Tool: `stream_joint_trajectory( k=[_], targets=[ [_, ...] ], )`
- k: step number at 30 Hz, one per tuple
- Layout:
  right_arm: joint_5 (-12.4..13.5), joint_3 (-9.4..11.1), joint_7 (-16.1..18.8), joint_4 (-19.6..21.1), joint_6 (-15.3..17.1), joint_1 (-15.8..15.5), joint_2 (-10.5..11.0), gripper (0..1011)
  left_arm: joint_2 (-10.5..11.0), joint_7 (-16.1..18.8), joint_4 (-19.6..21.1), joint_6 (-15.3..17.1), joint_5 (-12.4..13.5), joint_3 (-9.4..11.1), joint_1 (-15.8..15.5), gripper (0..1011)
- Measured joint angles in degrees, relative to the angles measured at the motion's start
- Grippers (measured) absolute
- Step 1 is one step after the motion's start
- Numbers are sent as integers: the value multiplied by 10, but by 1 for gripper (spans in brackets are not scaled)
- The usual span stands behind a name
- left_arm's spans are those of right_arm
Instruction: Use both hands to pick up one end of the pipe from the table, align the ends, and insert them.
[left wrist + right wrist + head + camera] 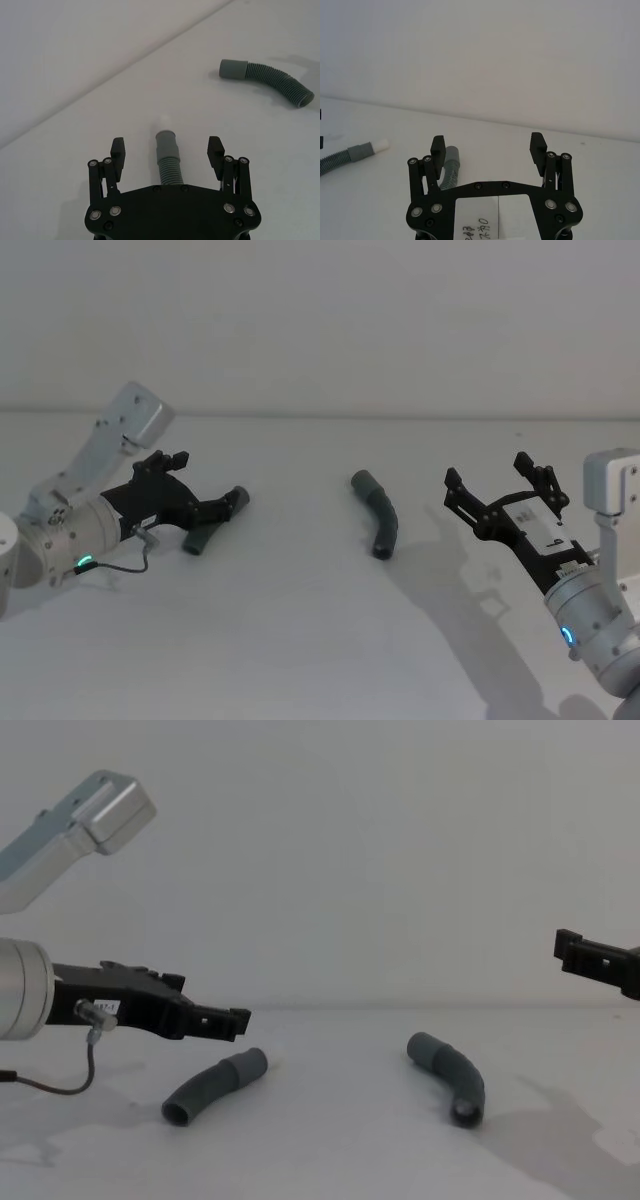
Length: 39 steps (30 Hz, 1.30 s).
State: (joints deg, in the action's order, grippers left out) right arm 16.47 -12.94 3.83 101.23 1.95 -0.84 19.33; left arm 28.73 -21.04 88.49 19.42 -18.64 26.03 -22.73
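Observation:
Two dark-grey ribbed pipe pieces lie apart on the white table point(300, 640). The left piece point(210, 525) point(215, 1085) has a white-tipped cuff point(164, 121). My left gripper point(205, 482) point(215, 1017) hovers open just above this piece, and its ribbed body point(169, 167) runs between the spread fingers point(118, 148). The right piece point(378, 512) point(455, 1075) point(270, 82) is bent and lies mid-table. My right gripper point(490, 475) point(488, 145) stands open and raised to the right of that piece point(451, 167), holding nothing. The white-tipped piece point(350, 152) also shows farther off in the right wrist view.
A plain pale wall stands behind the table's far edge point(320, 415). Bare white tabletop spreads between and in front of the two pieces. A thin dark cable point(135, 562) loops from my left wrist.

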Motion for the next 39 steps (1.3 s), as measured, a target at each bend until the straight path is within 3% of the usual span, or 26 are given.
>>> stream_joint_trajectory(
  k=[9, 21, 39],
  targets=[
    [0, 0, 0, 0, 0, 0, 0, 1001, -7, -28, -28, 35, -17, 3, -27, 1001],
    [0, 0, 0, 0, 0, 0, 0, 1001, -14, -32, -54, 70, -25, 7, -45, 1001],
    [0, 0, 0, 0, 0, 0, 0, 1001, -34, -32, -92, 79, -15, 18, -65, 1001]
  ],
)
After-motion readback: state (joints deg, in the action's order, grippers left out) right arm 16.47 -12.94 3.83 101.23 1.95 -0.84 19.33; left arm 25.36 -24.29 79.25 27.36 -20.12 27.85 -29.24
